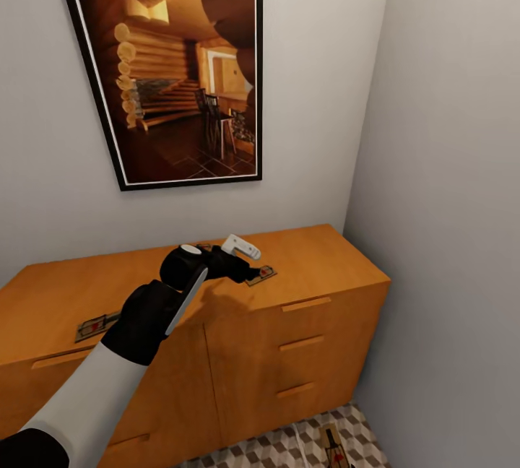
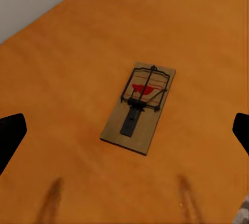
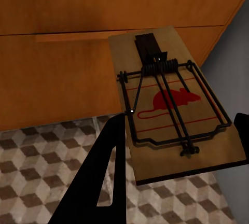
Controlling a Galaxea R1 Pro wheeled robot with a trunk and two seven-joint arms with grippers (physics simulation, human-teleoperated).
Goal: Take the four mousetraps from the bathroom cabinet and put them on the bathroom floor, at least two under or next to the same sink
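Left black two-fingered claw (image 1: 249,260), fingers apart, hovers over a flat tan wooden mousetrap (image 2: 139,106) on the orange-brown wooden cabinet (image 1: 328,255) top: straight ahead between the fingers, long axis skewed (right claw clamps another).

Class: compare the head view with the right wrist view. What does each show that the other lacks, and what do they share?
Head view alone: the framed picture, the left end effector above a mousetrap on the cabinet top, another trap at the left. Right wrist view alone: a mousetrap held close, its red mouse print readable. Shared: the orange cabinet and cube-patterned floor.
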